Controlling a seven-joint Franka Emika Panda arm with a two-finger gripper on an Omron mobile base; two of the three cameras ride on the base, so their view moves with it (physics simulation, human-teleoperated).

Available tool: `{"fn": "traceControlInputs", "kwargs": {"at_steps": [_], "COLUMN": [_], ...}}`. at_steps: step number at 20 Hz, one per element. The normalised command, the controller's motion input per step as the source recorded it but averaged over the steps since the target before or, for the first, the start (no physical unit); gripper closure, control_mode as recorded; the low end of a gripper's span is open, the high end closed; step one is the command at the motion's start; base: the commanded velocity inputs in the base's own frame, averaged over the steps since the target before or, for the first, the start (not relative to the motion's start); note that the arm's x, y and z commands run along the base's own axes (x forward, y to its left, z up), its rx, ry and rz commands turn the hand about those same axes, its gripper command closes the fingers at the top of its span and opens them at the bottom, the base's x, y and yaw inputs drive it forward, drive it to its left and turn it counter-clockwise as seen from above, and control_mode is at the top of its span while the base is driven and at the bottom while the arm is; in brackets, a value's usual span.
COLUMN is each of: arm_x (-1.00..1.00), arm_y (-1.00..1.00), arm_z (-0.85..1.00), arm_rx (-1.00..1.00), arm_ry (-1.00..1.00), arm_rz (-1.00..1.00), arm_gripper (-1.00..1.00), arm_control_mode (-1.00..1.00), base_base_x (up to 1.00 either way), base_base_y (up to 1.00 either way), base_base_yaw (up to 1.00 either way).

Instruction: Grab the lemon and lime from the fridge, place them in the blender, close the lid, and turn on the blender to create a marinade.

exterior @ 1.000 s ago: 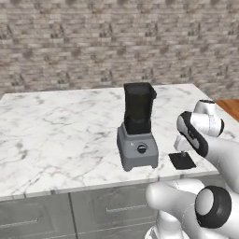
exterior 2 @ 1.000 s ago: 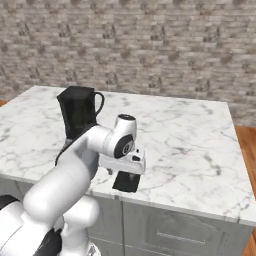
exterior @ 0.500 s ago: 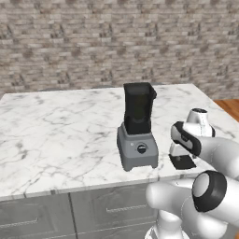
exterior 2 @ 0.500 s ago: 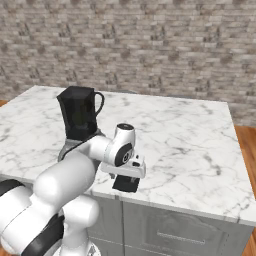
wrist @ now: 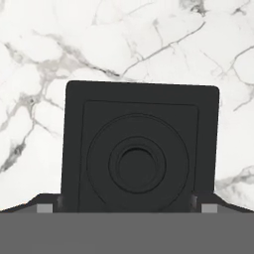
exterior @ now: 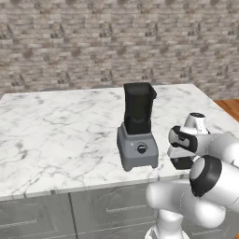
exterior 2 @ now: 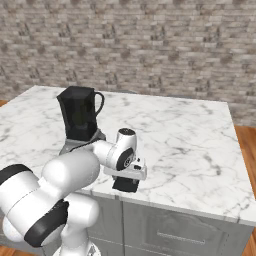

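Observation:
The blender [exterior: 137, 140], a grey base with a black knob and a tall black jar, stands open-topped on the marble counter [exterior: 56, 135]; it is also the blender [exterior 2: 80, 120] left of my hand. The flat black square lid [wrist: 139, 149] lies on the counter just right of the blender, near the front edge, seen as the lid [exterior 2: 125, 185] and the lid [exterior: 182, 163]. My gripper [wrist: 126, 206] hangs directly over it, open, with one fingertip at each side of the lid. The same gripper [exterior 2: 126, 176] sits low above the lid. The lemon, lime and fridge are out of view.
The counter's front edge [exterior 2: 165, 202] runs just beyond the lid, with grey drawers [exterior: 112, 210] below. A brick wall [exterior: 116, 42] backs the counter. Wooden floor [exterior 2: 247, 150] shows at the right end.
The hand has come down from above the counter to just over the lid. The blender and lid have not moved, and the jaws stayed open.

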Motion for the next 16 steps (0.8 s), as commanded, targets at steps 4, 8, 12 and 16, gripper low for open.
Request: {"fn": "traceControlInputs", "kwargs": {"at_steps": [4,8,12,16], "arm_x": [0.23,0.18,0.08,0.00], "arm_y": [0.00,0.00,0.00,0.00], "arm_z": [-0.09,-0.11,-0.13,-0.25], "arm_rx": [-0.01,0.00,0.00,0.00], "arm_ry": [-0.07,-0.05,-0.01,0.00], "arm_rz": [0.00,0.00,0.00,0.00], "arm_gripper": [-1.00,-1.00,-1.00,-1.00], "arm_control_mode": [-1.00,-1.00,-1.00,-1.00], "base_base_x": [0.00,0.00,0.00,0.00], "base_base_y": [0.00,0.00,0.00,0.00], "base_base_yaw": [0.00,0.00,0.00,0.00]}}
